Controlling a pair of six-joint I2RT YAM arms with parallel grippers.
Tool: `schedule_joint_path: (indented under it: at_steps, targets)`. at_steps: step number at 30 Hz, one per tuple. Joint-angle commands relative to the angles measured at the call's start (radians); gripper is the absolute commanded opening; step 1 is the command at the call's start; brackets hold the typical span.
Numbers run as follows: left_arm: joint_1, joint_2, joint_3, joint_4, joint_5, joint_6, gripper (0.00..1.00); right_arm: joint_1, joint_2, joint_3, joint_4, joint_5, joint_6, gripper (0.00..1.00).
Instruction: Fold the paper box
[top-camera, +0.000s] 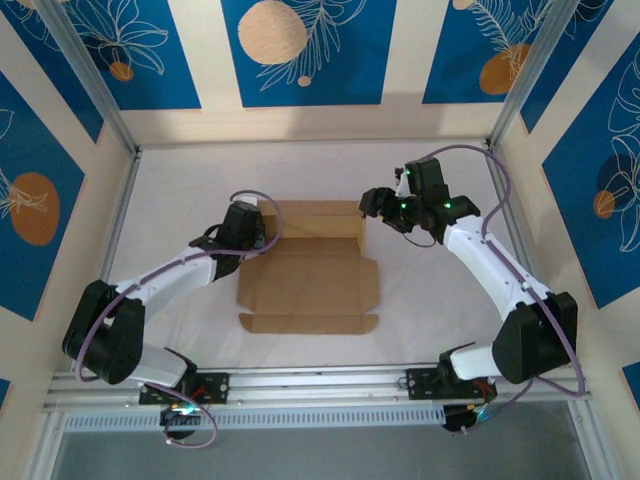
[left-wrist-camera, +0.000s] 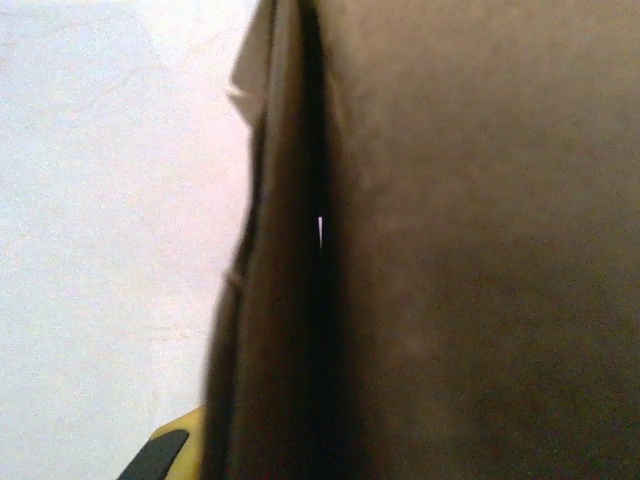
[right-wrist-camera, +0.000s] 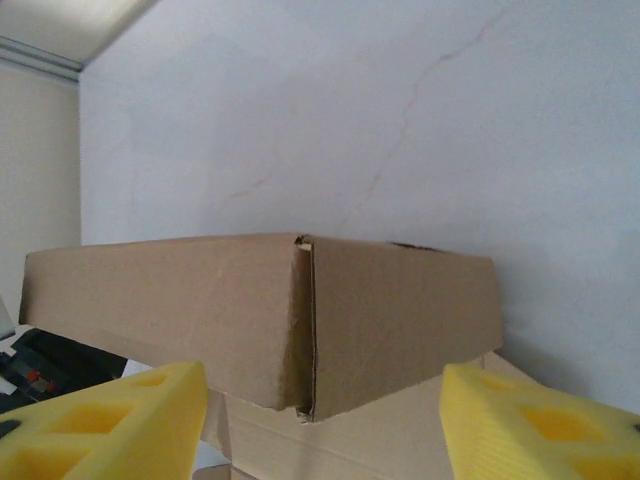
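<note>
I could read no word, label, brand, number or sign anywhere I looked. The paper box (top-camera: 310, 285) showed me plain brown cardboard on every face I saw. The blue wall panels (top-camera: 340, 60) carried drawn leaves and round shapes with no lettering.
</note>
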Motion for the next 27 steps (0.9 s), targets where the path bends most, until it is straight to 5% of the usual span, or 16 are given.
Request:
schedule_joint_path:
  at_steps: [1,12,22,27]
  targets:
    - [-0.01,0.018,-0.015,0.044,-0.021,-0.025,0.0,0.024,0.008,0.012,-0.022,0.02,0.003,0.6]
    - [-0.016,0.02,-0.07,0.114,0.008,-0.028,0.0,0.032,0.085,-0.045,0.013,0.049,-0.01,0.52]
    - [-0.018,-0.013,-0.103,0.143,0.013,-0.027,0.0,0.036,0.133,-0.054,-0.015,0.098,-0.015,0.32]
    - [-0.018,-0.045,-0.086,0.105,0.045,-0.025,0.39,0.039,0.133,-0.062,-0.011,0.108,0.004,0.31]
